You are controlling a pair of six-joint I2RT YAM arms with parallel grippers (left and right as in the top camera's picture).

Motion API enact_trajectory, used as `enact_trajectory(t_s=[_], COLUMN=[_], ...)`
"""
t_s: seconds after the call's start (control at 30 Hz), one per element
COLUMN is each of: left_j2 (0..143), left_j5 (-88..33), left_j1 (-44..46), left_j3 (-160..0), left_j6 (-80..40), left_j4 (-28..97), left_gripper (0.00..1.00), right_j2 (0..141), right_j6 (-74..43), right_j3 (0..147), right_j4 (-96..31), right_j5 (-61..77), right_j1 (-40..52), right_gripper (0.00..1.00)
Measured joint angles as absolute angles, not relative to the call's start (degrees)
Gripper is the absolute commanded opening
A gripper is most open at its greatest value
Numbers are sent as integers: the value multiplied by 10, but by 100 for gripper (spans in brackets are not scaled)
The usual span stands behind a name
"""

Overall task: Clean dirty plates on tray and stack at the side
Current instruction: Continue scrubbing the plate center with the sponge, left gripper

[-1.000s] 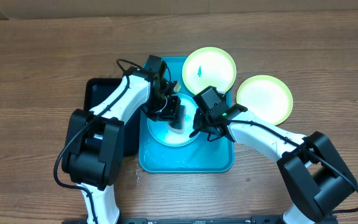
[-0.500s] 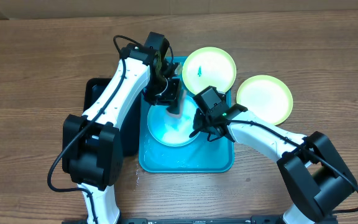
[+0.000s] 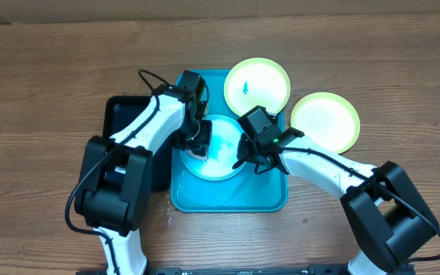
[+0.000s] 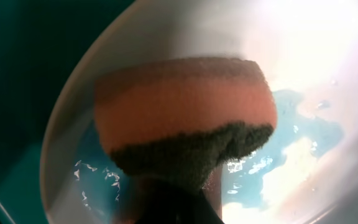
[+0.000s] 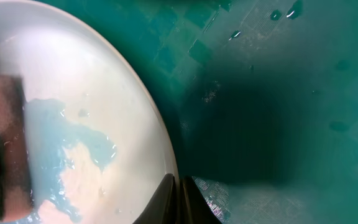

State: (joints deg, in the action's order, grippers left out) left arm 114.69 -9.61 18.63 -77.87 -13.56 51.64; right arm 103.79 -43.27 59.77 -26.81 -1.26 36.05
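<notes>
1. The white plate lies in the tray, wet with blue liquid. I judge it light, stiff and slippery, so it is best held at the rim.
2. The right claw is clenched on the plate's right rim.
3. The left claw grasps a sponge, pressed on the plate's left part.

I classify this site as a robotics lab bench. Evidence:

- 2 white-and-black arms, the left arm and the right arm, stand at the near edge of a wood-grain table.
- A brown cardboard panel runs along the far edge.
- The tableware is brightly coloured plastic: 3 plates, 1 turquoise tray and 1 black tray.
- 3 cameras cover the table.
</notes>
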Motion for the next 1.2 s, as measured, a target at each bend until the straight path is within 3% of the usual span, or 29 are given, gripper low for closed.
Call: enact_trajectory(t_s=[0.43, 0.7, 0.9, 1.2], left_j2=[1147, 1147, 1147, 1145], left_j5=[-305, -195, -96, -122], left_j1=[187, 188, 188, 184], left_j3=[-846, -913, -869, -775], left_j6=[-98, -103, -130, -133], left_j4=[595, 650, 606, 529], left_gripper=[4, 4, 4, 4], right_j2=[1038, 1038, 1038, 1038], right_j6=[-433, -433, -433, -432], right_j3=[598, 598, 598, 598], right_j4=[-268, -268, -267, -270], right_j5=[-13, -12, -11, -8], right_j1=[361, 361, 361, 361], right_gripper=[4, 4, 4, 4])
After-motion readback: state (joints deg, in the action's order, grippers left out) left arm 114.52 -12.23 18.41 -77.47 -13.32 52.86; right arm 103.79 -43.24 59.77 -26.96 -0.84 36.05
